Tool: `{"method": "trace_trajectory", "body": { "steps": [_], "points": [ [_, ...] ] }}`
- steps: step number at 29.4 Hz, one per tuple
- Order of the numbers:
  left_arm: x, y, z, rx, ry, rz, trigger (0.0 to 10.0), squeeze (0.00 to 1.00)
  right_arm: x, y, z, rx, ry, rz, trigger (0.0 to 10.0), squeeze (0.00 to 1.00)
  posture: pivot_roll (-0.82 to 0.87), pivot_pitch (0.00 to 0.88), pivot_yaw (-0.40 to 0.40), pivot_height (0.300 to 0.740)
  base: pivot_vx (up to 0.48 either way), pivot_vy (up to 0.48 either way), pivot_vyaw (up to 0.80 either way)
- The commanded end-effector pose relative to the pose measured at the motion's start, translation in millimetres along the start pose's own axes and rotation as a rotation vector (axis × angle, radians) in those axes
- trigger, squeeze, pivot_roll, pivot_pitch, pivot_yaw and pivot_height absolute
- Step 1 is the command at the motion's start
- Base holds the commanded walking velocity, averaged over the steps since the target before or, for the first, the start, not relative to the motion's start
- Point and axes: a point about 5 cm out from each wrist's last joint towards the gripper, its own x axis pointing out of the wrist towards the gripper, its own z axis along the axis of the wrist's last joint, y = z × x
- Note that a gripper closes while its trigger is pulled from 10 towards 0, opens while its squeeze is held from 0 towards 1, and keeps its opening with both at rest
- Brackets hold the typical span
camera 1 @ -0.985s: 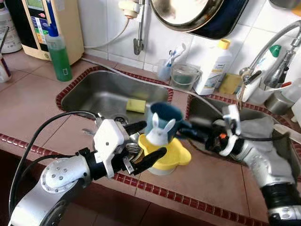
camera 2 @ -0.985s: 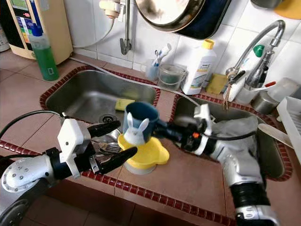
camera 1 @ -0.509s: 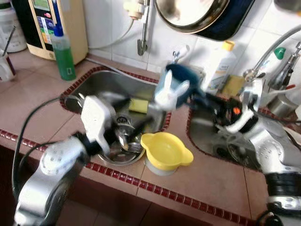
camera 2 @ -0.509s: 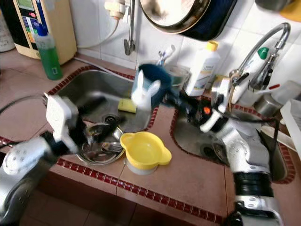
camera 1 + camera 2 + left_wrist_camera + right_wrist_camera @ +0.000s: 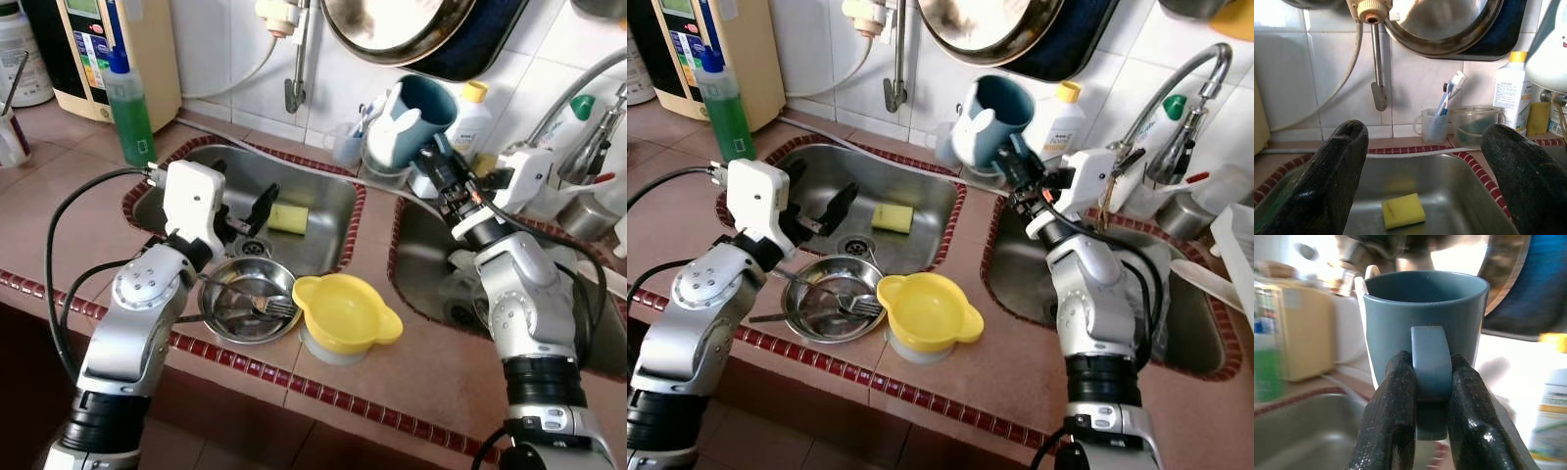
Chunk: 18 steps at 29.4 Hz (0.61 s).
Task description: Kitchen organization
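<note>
The right gripper (image 5: 1425, 396) is clamped on the handle of a blue mug (image 5: 1422, 328), one black finger on each side of it, and holds the mug in the upper middle of the head views, raised above the tiled ledge between the two sinks, tilted with its mouth turned toward the upper right of the frame. A white rabbit figure (image 5: 972, 125) is on the mug's side facing the camera. Just behind the mug stand a white bottle with a yellow cap (image 5: 471, 108) and a clear plastic tub (image 5: 1475, 125) beside a small cup holding toothbrushes (image 5: 1436, 122). The left gripper (image 5: 1420, 183) is spread wide with nothing between its fingers, and sits left of centre over the near edge of the left sink (image 5: 323, 201), pointing toward the back wall. A yellow sponge (image 5: 288, 218) lies on that sink's floor. In the lower centre of the frame, on the brown tiled counter (image 5: 431, 377), a steel bowl with a fork in it (image 5: 247, 304) rests against the sink's front rim, and a yellow two-eared bowl (image 5: 345, 315) stands touching its right side. A green soap bottle (image 5: 127, 103) stands at upper left, a large pan (image 5: 402, 29) hangs on the wall at the top, and a tap (image 5: 1176, 98) arches over the right sink (image 5: 1205, 333).
</note>
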Motion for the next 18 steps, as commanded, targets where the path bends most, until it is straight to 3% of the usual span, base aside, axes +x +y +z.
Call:
{"method": "trace_trajectory", "body": {
  "steps": [1,4,6,9,18],
  "points": [
    [7.3,3.5,2,-0.051,-0.015,0.027,10.0,0.00,1.7,3.1,1,-0.090,-0.008,-0.057,10.0,0.00,0.17,0.000,-0.102,0.740,0.000,0.000,0.00],
    [11.2,7.4,1,-0.103,-0.010,0.050,10.0,0.00,1.6,8.5,-1,-0.125,-0.018,-0.094,10.0,0.00,0.16,0.000,-0.098,0.740,0.000,0.000,0.00],
    [12.8,11.5,-4,-0.081,0.018,0.079,10.0,0.00,1.3,12.0,-6,-0.109,-0.001,-0.144,10.0,0.00,0.16,0.000,-0.095,0.740,0.000,0.000,0.00],
    [13.2,13.2,-13,-0.026,0.056,0.100,10.0,0.00,-1.2,22.1,-20,-0.108,0.051,-0.178,10.0,0.00,0.16,0.000,-0.093,0.740,0.000,0.460,0.00],
    [13.4,7.0,-17,-0.032,0.053,0.082,10.0,0.00,-2.6,38.8,-25,-0.125,0.039,-0.181,10.0,0.00,0.16,0.000,-0.098,0.740,0.000,0.476,0.00]
  ]
}}
